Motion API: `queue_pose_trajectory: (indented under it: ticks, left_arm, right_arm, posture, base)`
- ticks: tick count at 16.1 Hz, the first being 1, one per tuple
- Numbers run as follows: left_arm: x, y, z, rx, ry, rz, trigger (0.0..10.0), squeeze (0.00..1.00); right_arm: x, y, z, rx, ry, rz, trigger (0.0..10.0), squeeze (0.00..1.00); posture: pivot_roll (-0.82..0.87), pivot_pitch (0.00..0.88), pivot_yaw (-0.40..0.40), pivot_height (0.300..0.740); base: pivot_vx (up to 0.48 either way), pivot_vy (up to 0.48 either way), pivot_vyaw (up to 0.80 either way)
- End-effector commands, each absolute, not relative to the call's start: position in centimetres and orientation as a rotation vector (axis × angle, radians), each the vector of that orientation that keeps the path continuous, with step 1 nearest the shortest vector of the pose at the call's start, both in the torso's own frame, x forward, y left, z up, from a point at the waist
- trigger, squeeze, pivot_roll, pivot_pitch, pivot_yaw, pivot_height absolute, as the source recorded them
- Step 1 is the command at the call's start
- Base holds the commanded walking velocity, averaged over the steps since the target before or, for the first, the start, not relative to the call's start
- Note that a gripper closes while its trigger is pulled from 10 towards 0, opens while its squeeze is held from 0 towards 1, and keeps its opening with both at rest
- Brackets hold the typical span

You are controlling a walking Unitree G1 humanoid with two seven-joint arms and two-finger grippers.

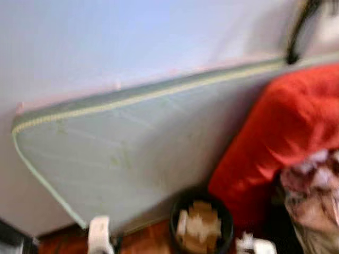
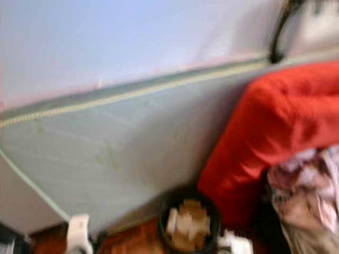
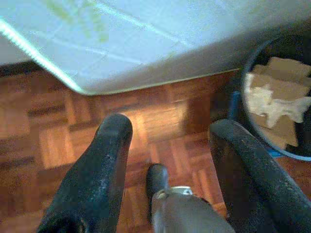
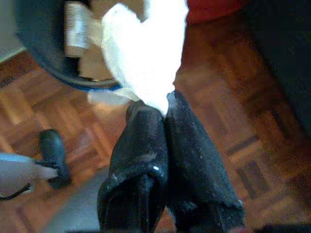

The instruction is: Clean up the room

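Tissue pinched over the bin

The right gripper [image 4: 167, 104] has its jaws pressed together on a crumpled white tissue [image 4: 146, 53], just above the dark bin [image 1: 201, 225]. It looks light, soft and tearable; a bunched edge suits it. The left gripper [image 3: 170, 131] hangs spread over the wooden floor [image 3: 58, 145].

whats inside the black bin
The black bin holds brown cardboard scraps and crumpled white paper. Anything beneath that top layer is covered, and the bin's bottom is hidden.
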State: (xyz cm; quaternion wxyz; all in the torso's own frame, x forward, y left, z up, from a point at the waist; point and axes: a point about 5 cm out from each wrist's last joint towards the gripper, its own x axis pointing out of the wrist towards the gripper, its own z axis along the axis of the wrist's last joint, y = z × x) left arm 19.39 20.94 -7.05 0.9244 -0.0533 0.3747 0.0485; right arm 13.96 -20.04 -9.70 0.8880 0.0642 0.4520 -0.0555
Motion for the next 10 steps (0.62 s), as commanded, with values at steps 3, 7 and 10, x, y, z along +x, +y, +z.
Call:
queue_pose_trajectory:
  ticks: [3, 7, 10]
  left_arm:
    - [19.9, 20.4, -6.9, -0.117, 0.757, 0.094, 10.0, 0.00]
    - [19.9, 20.5, -6.8, -0.115, 0.747, 0.099, 10.0, 0.00]
    - [22.8, 20.4, -4.7, -0.146, 0.583, 0.078, 10.0, 0.00]
  right_arm:
    - [13.6, -20.7, -9.6, 0.118, 0.933, -0.111, 10.0, 0.00]
    - [13.7, -20.6, -9.6, 0.141, 0.925, -0.109, 10.0, 0.00]
    - [14.1, -20.4, -9.3, 0.173, 0.857, -0.082, 10.0, 0.00]
  posture:
    - [-0.03, 0.000, 0.007, 0.740]
    - [-0.03, 0.000, 0.009, 0.740]
    - [-0.03, 0.009, 0.011, 0.740]
  base:
    - [0.306, 0.000, 0.53]
    - [0.300, 0.000, 0.10]
    - [0.000, 0.000, 0.00]
